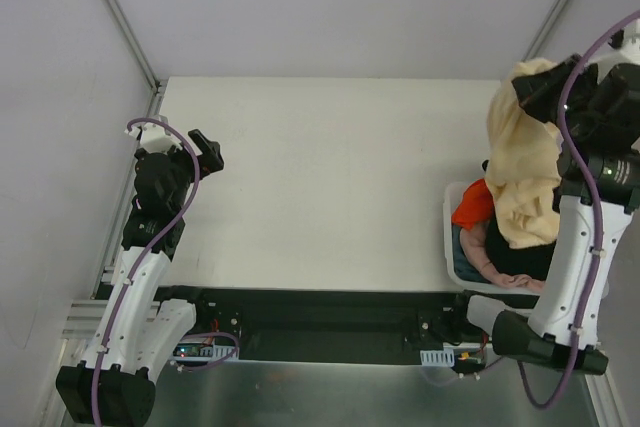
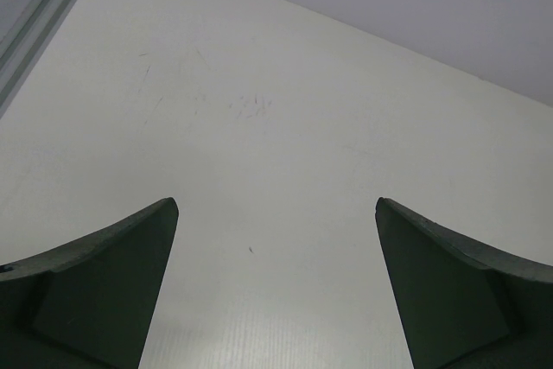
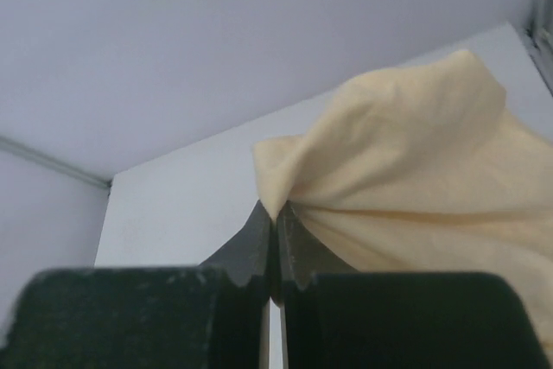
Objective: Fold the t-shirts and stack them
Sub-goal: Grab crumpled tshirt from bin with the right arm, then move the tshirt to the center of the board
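Note:
My right gripper (image 1: 528,85) is shut on a fold of the large pale peach-yellow t-shirt (image 1: 524,162) and holds it up high over the table's right edge. The shirt hangs down over the basket (image 1: 452,237). In the right wrist view the cloth (image 3: 415,187) is pinched between the shut fingers (image 3: 275,213). An orange shirt (image 1: 472,205), a pinkish shirt (image 1: 480,252) and a black shirt (image 1: 525,262) lie bunched in the basket. My left gripper (image 1: 208,150) is open and empty over bare table at the left; its fingers (image 2: 112,274) stand wide apart.
The white table (image 1: 320,177) lies between the arms. The white lattice basket sits at the table's right edge near the right arm's base. A metal rail (image 1: 125,22) runs along the back left. A black strip (image 1: 320,322) runs along the near edge.

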Available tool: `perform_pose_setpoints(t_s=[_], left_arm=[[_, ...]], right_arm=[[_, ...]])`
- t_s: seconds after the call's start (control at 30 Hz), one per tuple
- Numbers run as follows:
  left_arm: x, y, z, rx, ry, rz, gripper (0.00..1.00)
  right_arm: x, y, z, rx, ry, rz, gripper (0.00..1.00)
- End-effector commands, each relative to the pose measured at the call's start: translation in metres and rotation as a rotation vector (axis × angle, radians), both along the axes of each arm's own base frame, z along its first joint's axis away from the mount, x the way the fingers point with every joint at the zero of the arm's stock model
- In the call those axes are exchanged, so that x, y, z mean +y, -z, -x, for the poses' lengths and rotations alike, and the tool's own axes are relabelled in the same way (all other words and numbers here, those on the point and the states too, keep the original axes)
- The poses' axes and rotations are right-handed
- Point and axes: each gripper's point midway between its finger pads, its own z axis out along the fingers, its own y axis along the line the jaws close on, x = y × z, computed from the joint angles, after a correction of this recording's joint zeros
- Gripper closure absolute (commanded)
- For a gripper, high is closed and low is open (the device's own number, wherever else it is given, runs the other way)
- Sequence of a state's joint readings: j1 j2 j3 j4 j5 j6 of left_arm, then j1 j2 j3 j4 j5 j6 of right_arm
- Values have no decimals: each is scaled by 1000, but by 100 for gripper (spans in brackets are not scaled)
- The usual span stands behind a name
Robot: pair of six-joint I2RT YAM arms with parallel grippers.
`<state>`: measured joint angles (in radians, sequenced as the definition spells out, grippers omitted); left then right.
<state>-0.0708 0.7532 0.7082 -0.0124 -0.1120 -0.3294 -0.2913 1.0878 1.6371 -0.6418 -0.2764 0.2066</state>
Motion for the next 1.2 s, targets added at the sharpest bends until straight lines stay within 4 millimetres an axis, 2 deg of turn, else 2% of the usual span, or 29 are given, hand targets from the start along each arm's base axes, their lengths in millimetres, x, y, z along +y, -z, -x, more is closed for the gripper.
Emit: perform_pose_setpoints(t_s=[0.0, 0.07, 0.1, 0.17, 0.2, 0.27, 0.3, 0.4, 0.43, 0.5, 0.53, 0.6, 0.63, 0.67, 0.7, 0.73, 0.77, 0.8, 0.83, 0.87, 0.9, 0.93, 0.97, 1.0, 1.03, 1.07, 1.1, 1.13, 1.17], left_arm=[[0, -19, -2, -53, 2, 11, 1], [1, -20, -3, -53, -4, 9, 1], [1, -17, -4, -44, -6, 8, 1], [2, -17, -4, -42, -10, 7, 1], [2, -17, -4, -39, -10, 5, 1], [2, -18, -4, -42, -10, 5, 1], [3, -19, -4, -44, -14, 4, 1], [4, -21, -3, -50, -22, 2, 1], [5, -21, -3, -50, -29, -1, 1], [6, -22, -3, -53, -35, 0, 1], [7, -22, -3, -55, -40, -1, 1], [7, -22, -3, -53, -40, -1, 1], [7, -23, -3, -56, -39, 1, 1], [6, -23, -3, -56, -36, 2, 1], [5, -22, -3, -53, -32, 5, 1], [5, -23, -4, -53, -30, 7, 1], [3, -22, -4, -50, -19, 10, 1], [2, -21, -5, -46, -13, 13, 1], [0, -21, -6, -43, -5, 19, 1], [-2, -18, -8, -32, 6, 20, 1], [-3, -13, -8, -8, 6, 23, 1], [-4, -13, -9, -3, 10, 33, 1], [-5, -9, -11, 12, 12, 37, 1], [-8, -10, -11, 19, 27, 45, 1], [-10, -10, -11, 22, 37, 53, 1], [-13, -8, -12, 36, 46, 64, 1], [-18, -10, -11, 45, 65, 90, 1], [-21, -5, -9, 75, 79, 98, 1], [-22, 0, -7, 97, 81, 109, 1]], right_arm=[[85, -88, -9, -241, -360, 147, 99], [112, -110, -15, -316, -459, 182, 99], [136, -117, -11, -349, -533, 182, 99], [165, -128, -12, -437, -628, 215, 99], [190, -125, -9, -451, -701, 201, 99], [211, -124, -14, -489, -749, 221, 99], [233, -114, -20, -468, -802, 213, 99], [260, -99, -29, -408, -857, 213, 99], [266, -82, -45, -352, -841, 211, 99], [269, -54, -58, -261, -823, 218, 99], [262, -23, -75, -177, -766, 246, 96], [249, 25, -88, -44, -710, 320, 76], [228, 62, -102, 49, -613, 431, 63], [211, 98, -107, 177, -550, 503, 55], [192, 118, -112, 254, -478, 563, 45], [168, 139, -113, 340, -392, 648, 26], [159, 158, -109, 414, -379, 683, 22], [156, 167, -105, 438, -374, 689, 5], [156, 189, -96, 485, -401, 686, 3], [162, 180, -92, 430, -413, 652, 3], [174, 184, -85, 415, -473, 613, 4], [185, 178, -84, 358, -498, 575, 4], [197, 197, -70, 377, -548, 552, 4], [210, 190, -56, 330, -605, 509, 3], [224, 187, -52, 277, -638, 480, 3], [241, 215, -31, 314, -698, 461, 4], [258, 213, -15, 286, -781, 423, 4], [270, 220, -7, 274, -816, 412, 3], [290, 228, 13, 281, -872, 398, 3]])
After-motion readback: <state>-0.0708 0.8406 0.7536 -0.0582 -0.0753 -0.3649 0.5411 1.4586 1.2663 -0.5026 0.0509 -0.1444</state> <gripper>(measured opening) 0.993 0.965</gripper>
